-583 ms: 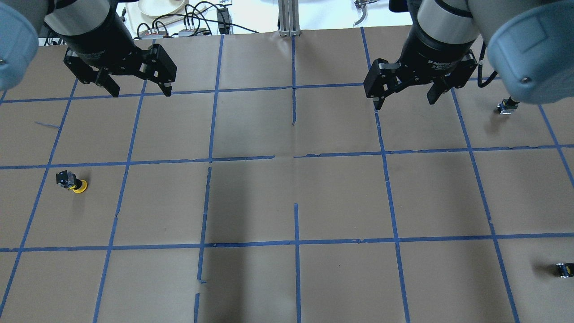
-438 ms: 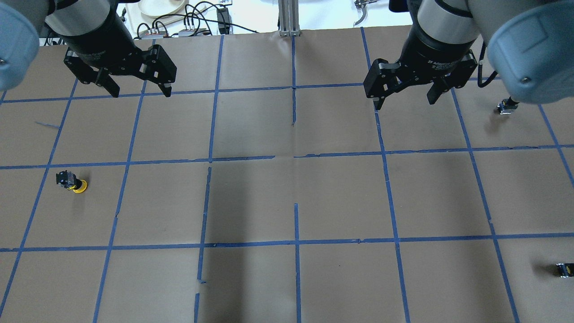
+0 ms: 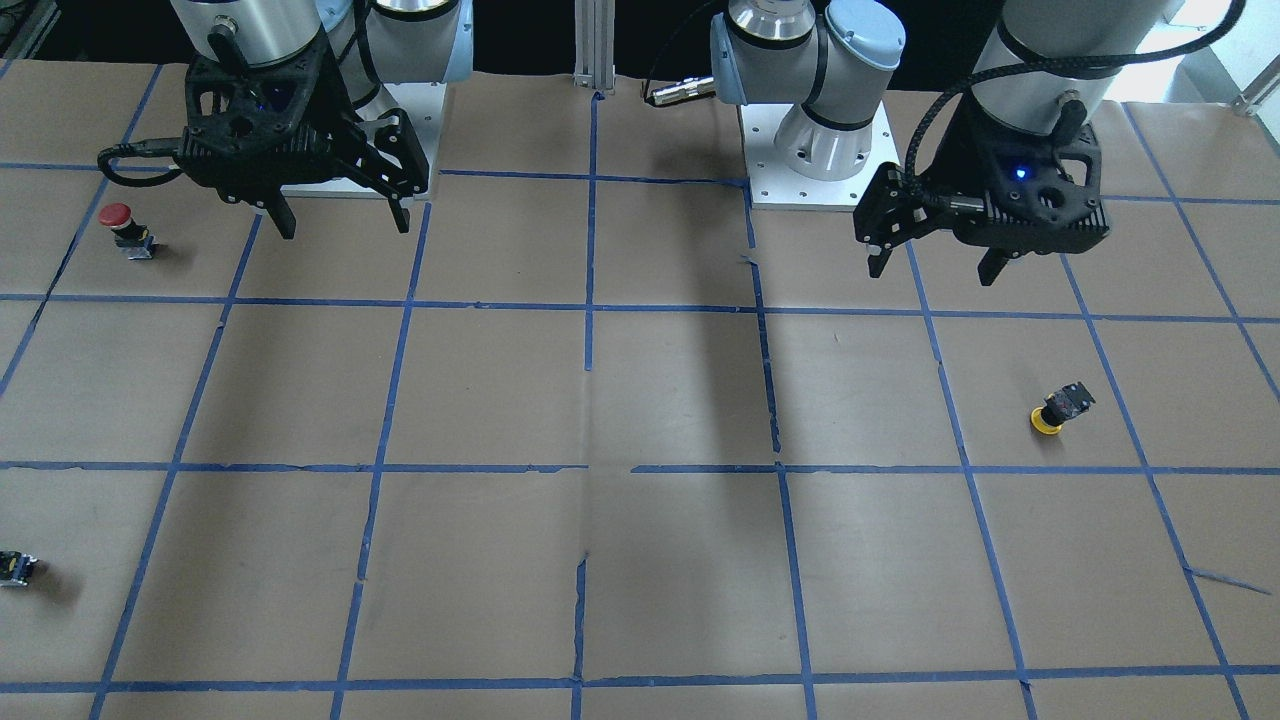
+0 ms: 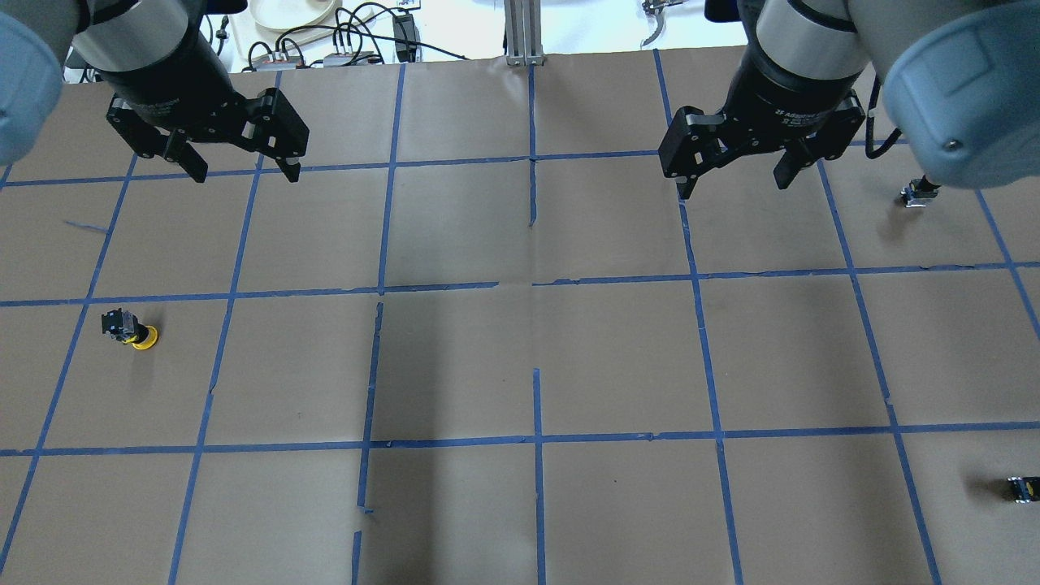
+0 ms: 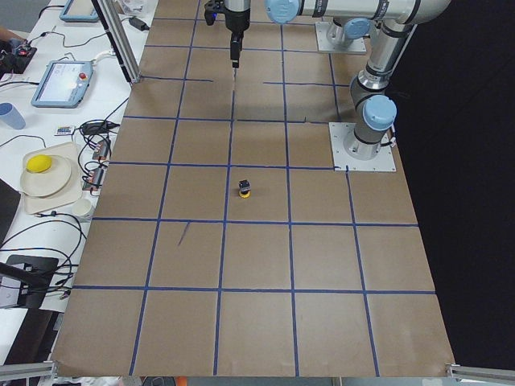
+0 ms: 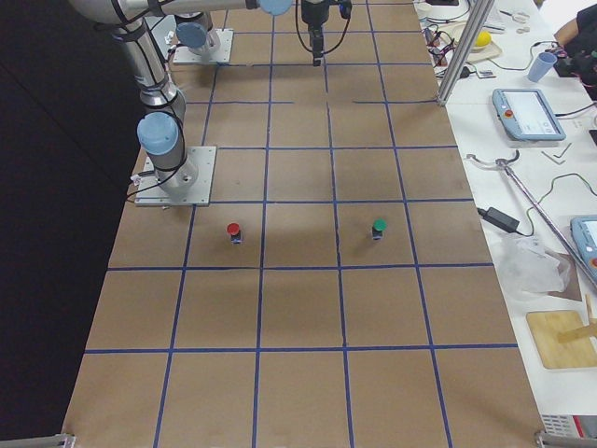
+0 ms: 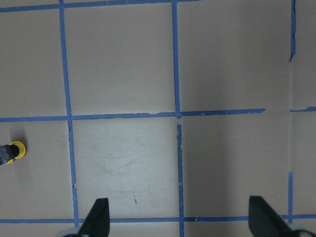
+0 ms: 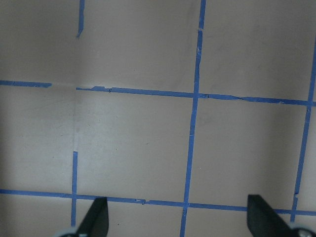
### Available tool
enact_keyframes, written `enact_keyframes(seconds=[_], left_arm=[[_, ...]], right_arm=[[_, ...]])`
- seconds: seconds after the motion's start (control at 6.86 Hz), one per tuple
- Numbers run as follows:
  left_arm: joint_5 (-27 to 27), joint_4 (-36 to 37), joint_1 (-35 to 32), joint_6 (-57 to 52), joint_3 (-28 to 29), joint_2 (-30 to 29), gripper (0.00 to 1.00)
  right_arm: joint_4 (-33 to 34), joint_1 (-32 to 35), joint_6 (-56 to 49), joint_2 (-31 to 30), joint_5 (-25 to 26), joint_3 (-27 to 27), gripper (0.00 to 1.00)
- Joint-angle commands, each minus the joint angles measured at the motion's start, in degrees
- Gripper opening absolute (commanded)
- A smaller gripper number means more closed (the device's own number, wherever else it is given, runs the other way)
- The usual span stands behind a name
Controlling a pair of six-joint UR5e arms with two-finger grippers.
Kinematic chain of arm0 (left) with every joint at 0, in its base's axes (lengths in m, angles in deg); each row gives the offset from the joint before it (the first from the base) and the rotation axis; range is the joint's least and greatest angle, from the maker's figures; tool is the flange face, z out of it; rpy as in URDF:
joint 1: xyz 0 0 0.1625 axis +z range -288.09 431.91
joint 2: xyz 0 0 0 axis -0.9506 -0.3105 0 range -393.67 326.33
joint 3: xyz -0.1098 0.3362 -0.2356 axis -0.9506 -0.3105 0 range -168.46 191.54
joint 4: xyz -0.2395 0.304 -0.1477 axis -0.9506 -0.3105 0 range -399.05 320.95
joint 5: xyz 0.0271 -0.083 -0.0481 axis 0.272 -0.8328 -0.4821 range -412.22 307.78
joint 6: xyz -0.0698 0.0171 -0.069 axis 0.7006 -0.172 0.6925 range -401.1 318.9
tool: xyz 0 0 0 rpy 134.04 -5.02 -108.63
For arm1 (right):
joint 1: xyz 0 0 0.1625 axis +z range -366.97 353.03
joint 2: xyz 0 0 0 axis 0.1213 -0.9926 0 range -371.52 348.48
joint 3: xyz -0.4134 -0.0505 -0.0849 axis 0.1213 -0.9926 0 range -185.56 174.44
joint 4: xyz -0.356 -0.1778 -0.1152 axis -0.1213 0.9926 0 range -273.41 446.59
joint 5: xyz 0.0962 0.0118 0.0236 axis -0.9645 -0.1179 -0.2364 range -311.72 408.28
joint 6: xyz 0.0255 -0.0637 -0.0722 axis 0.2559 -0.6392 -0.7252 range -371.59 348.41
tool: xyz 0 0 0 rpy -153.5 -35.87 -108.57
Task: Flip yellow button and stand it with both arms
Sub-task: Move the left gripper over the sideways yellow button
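Observation:
The yellow button [image 4: 130, 329] stands upside down on the brown paper at the robot's left, its yellow cap against the paper and its black body pointing up. It also shows in the front view [image 3: 1060, 408], the left side view [image 5: 245, 189] and at the left edge of the left wrist view [image 7: 10, 152]. My left gripper [image 4: 244, 173] hangs open and empty above the table, well beyond the button, and shows in the front view [image 3: 930, 272]. My right gripper [image 4: 731, 188] is open and empty over the right half, far from the button.
A red-capped button [image 3: 125, 228] stands near the right arm; it also shows in the overhead view [image 4: 918, 195]. Its black body shows at that view's lower right edge, its cap out of view. Blue tape lines [image 4: 536, 284] grid the paper.
My left gripper has shifted a little to the left in the overhead view. The right gripper and the yellow button have not moved.

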Motion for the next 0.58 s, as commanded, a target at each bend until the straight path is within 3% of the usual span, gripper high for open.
enact_keyframes(seconds=[0.0,0.44], left_arm=[[-0.15,0.89,9.64,-18.71,-4.61,0.24,0.98],[-0.07,3.95,24.07,-45.54,-10.78,-0.11,0.98]], right_arm=[[0.00,0.00,0.00,0.09,0.00,0.00,1.00],[0.00,0.09,0.00,0.00,0.00,0.00,1.00]])
